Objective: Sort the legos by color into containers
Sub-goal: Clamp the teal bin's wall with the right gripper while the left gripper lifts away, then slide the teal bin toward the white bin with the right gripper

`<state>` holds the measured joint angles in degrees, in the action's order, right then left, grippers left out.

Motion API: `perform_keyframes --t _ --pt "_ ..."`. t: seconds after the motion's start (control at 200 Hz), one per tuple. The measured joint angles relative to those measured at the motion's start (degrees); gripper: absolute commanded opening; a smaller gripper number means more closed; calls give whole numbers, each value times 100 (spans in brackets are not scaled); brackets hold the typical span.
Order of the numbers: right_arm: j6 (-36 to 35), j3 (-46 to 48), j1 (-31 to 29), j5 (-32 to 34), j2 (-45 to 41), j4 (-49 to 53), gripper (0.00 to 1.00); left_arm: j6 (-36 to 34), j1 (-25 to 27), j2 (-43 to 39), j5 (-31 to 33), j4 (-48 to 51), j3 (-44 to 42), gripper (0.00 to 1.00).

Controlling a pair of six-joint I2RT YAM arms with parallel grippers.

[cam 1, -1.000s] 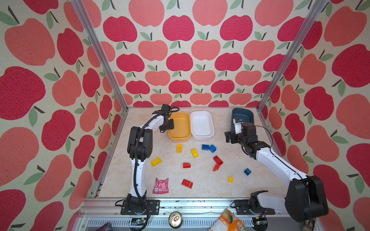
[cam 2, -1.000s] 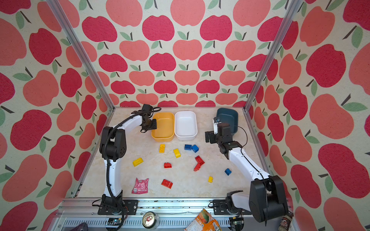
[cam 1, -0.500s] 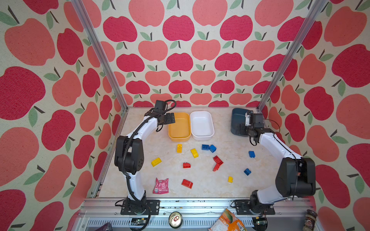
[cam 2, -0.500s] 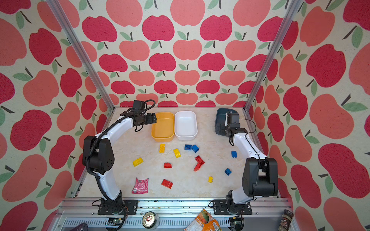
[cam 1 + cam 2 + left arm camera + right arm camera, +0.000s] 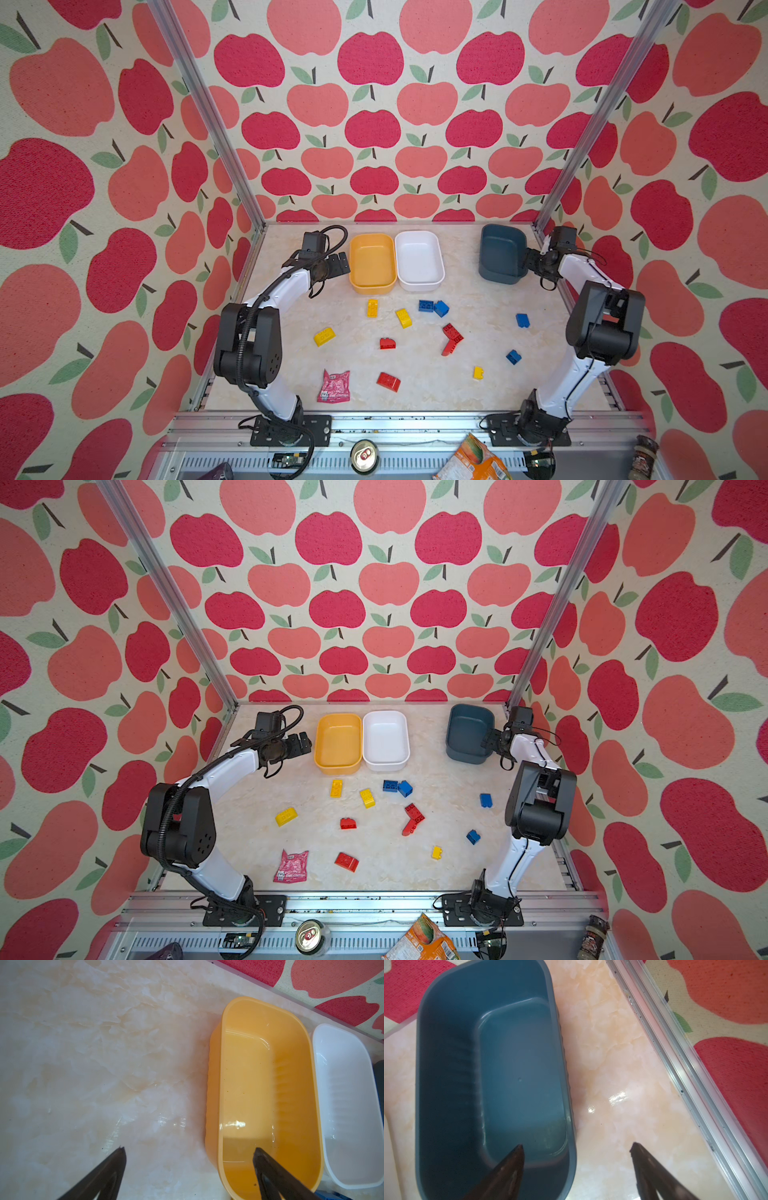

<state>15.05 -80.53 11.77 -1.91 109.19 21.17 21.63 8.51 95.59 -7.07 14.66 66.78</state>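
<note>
Apple-print fabric walls (image 5: 374,124) and aluminium posts (image 5: 208,124) enclose a glossy cream marble-look counter (image 5: 436,395). At its back stand smooth rounded plastic tubs: yellow tub (image 5: 371,262) touching white tub (image 5: 419,259), blue-grey tub (image 5: 500,253) apart. Studded yellow, red and blue legos (image 5: 403,318) lie loose in front. The left jaws gape beside the yellow tub's rim. The right jaws are parted at the blue-grey tub's rim.

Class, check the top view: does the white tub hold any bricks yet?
No, the white tub shows only bare plastic inside.
</note>
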Motion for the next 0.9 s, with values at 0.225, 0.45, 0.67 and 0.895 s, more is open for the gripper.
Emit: perform_keyframes --t 0.225,0.45,0.67,0.895 --pt "4 -247 24 -195 398 24 57 0 -87 -46 -94 -190 -26 99" --pt "44 -286 24 -278 518 37 35 2 -101 -46 -101 -278 -66 99" --pt "74 -330 24 -363 549 37 20 20 -101 -46 -118 -299 -107 99" --pt "50 -367 22 -442 568 37 2 42 -101 -46 -120 -319 -125 99"
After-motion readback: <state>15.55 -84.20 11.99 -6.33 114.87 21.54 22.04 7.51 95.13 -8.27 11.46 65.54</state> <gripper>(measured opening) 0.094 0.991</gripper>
